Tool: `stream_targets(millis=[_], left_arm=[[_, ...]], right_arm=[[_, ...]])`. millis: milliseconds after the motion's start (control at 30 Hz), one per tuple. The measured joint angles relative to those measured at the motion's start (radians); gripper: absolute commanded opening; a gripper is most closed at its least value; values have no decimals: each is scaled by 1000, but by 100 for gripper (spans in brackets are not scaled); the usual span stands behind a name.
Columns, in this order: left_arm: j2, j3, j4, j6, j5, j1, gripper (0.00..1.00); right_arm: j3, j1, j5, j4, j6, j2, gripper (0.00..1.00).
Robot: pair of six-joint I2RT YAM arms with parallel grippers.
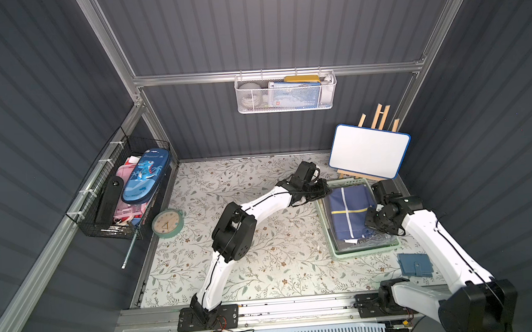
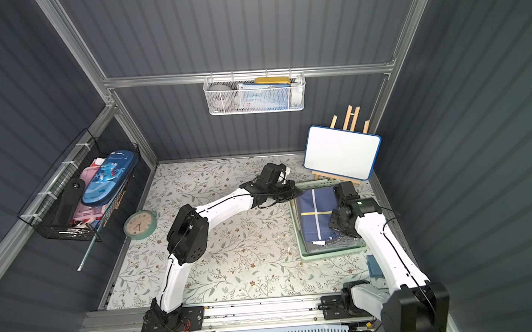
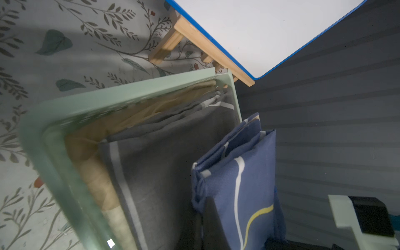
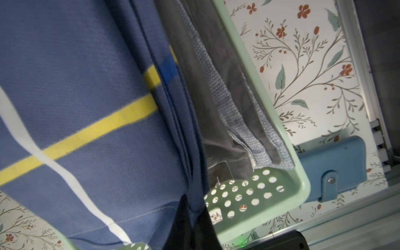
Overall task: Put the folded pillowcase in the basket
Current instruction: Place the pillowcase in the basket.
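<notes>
The folded pillowcase (image 1: pixel 350 210) (image 2: pixel 315 215) is blue with a yellow and a white stripe. It sits over the grey cloths lying in the pale mint-green basket (image 1: pixel 366 252) (image 2: pixel 332 254) at the right of the table. My left gripper (image 1: pixel 326 190) (image 3: pixel 238 229) is shut on its far left edge. In the left wrist view the pillowcase (image 3: pixel 244 184) stands on edge beside the basket rim (image 3: pixel 43 134). My right gripper (image 1: pixel 372 212) (image 4: pixel 194 216) is shut on its right edge. There the pillowcase (image 4: pixel 75 86) hangs next to the basket's perforated wall (image 4: pixel 249 194).
A whiteboard on a wooden easel (image 1: pixel 368 152) stands just behind the basket. A blue wallet (image 1: pixel 415 265) (image 4: pixel 333 162) lies in front of it. A mint clock (image 1: pixel 167 223) lies at the table's left. A black wire basket (image 1: pixel 125 193) and a white mesh basket (image 1: pixel 286 92) hang on the walls.
</notes>
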Motion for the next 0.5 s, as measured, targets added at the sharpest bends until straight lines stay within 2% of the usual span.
stream_targets(millis=[100, 133, 167, 200, 333, 367, 500], left_arm=[[7, -8, 24, -7, 6, 0, 0], [9, -13, 39, -10, 10, 0, 0], [9, -23, 53, -13, 14, 0, 0], [9, -32, 62, -15, 19, 0, 4], [11, -64, 78, -19, 29, 0, 48], [11, -69, 79, -19, 29, 0, 62], [11, -74, 89, -15, 29, 0, 98]], right_arm=[[3, -19, 2, 9, 0, 21, 0], [5, -28, 2, 13, 0, 25, 7], [6, -37, 1, 17, 2, 30, 20], [6, -44, 0, 20, 7, 35, 25], [10, -57, -3, 23, 7, 80, 37], [10, -57, -3, 23, 6, 90, 39], [10, -57, -6, 26, 3, 91, 42]])
